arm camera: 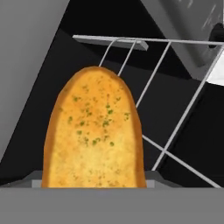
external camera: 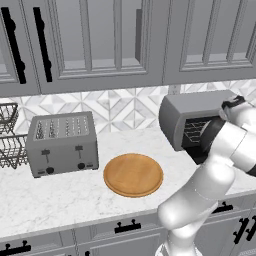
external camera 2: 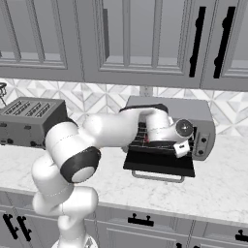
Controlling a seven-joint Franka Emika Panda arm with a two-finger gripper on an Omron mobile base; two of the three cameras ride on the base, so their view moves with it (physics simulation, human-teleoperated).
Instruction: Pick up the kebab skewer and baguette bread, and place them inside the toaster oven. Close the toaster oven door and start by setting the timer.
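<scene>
The baguette bread (arm camera: 94, 131), orange-tan with green flecks, stands large in the hand view, rising from between my fingers. My gripper (external camera 2: 175, 143) is shut on it at the mouth of the toaster oven (external camera 2: 193, 110). The wire rack (arm camera: 175, 109) lies just beyond the bread. The toaster oven door (external camera 2: 160, 163) hangs open and flat, with its pale bar handle (external camera 2: 158, 177) at the front. A small dark red bit (external camera 2: 147, 139) on the rack inside may be the kebab skewer; most of it is hidden by my wrist. In the left base view my arm covers the oven's (external camera: 192, 107) opening.
A round wooden board (external camera: 133, 174) lies on the marble counter left of the oven. Further left stands a grey slot toaster (external camera: 62, 142), with a wire dish rack (external camera: 7, 137) at the edge. Wall cabinets hang above the counter. The oven's knob panel (external camera 2: 202, 140) is on its right side.
</scene>
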